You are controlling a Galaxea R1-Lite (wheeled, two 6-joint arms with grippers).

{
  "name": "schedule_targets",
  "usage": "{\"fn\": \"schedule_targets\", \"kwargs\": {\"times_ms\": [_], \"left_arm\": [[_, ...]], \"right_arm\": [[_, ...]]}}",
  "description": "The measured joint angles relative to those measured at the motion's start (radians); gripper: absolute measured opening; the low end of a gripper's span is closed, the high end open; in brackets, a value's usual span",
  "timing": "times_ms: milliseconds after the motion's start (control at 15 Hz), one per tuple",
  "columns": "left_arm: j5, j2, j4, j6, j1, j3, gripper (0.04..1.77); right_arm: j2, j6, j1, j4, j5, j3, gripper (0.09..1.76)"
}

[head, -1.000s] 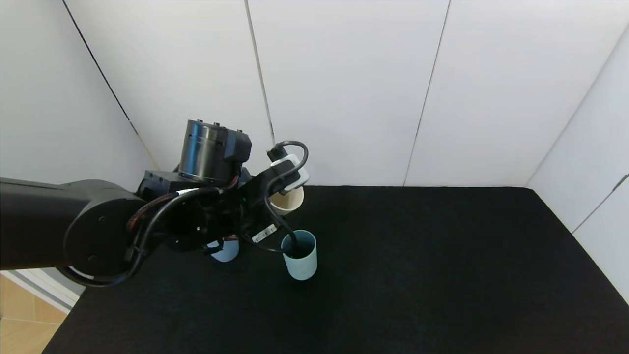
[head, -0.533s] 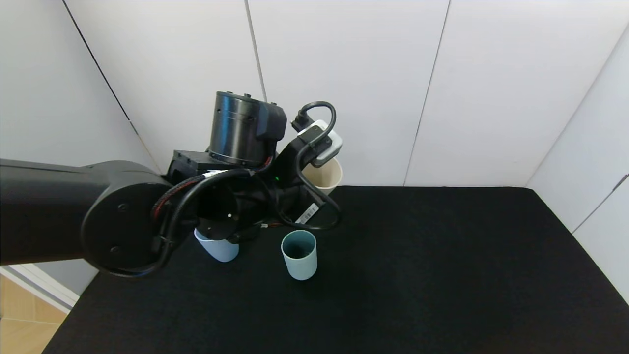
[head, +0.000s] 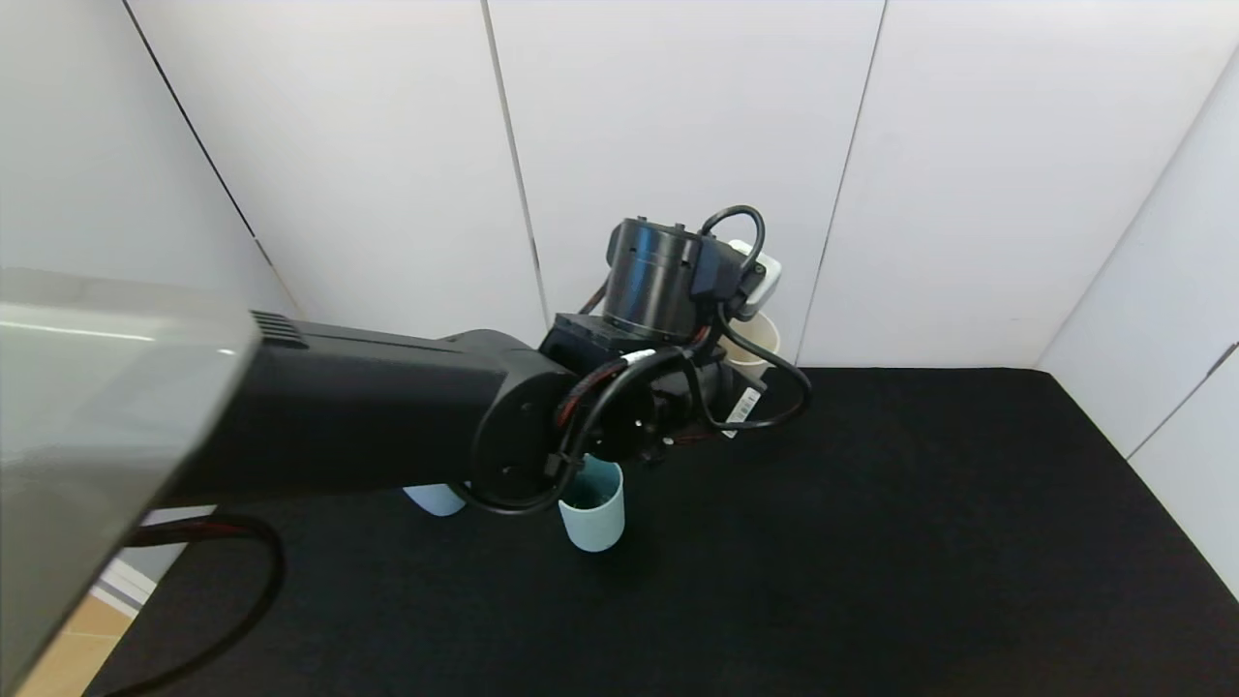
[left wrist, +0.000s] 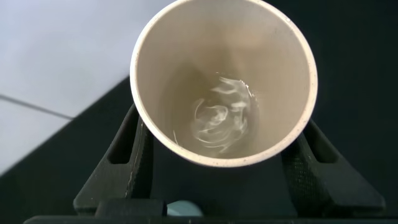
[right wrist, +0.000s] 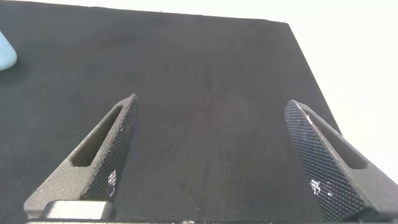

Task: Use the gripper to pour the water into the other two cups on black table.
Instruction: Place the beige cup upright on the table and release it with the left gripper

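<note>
Left gripper (left wrist: 221, 168) is up off the black tabletop (head: 871, 542), near the back wall panels (head: 678, 145), jaws pinching the cream-beige cup (left wrist: 221, 81) from both sides. Cup is held roughly upright, mouth facing the wrist camera. In the head view only a sliver of that cup (head: 760, 344) shows behind the wrist and its looped black cables (head: 765, 387).

Water (left wrist: 221, 118) sits in the bottom of the cream cup, clear with a rippled sheen. Level is low, well below the rim.

The other two cups stand on the tabletop below and nearer the robot than the held cup. The teal-green cup (head: 592, 508) is upright, dark inside, partly covered by the left arm (head: 368, 416). The blue cup (head: 436, 499) stands off to its left, just a bottom edge peeking under the arm. They stand apart, not touching. Can't tell if either has water in it.

Right gripper (right wrist: 217, 162) hovers low over a bare stretch of tabletop, jaws spread wide, holding nothing. A pale blue edge of a cup (right wrist: 6, 53) shows at the far corner of its view.
</note>
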Motion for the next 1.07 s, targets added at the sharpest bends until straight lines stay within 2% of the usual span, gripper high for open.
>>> {"fn": "schedule_targets", "kwargs": {"times_ms": [533,733,933,1067], "left_arm": [[0.011,0.241,0.008,-0.250,-0.023,-0.206,1.19],[0.020,0.311,0.008,-0.298,-0.020,-0.275,1.19],[0.065,0.379,0.012,-0.316,-0.017,-0.354,1.19],[0.067,0.410,0.013,-0.317,-0.017,-0.373,1.19]], "right_arm": [[0.000,0.000,0.000,0.000,0.000,0.000,1.71],[0.000,0.000,0.000,0.000,0.000,0.000,1.71],[0.000,0.000,0.000,0.000,0.000,0.000,1.71],[0.000,0.000,0.000,0.000,0.000,0.000,1.71]]}}
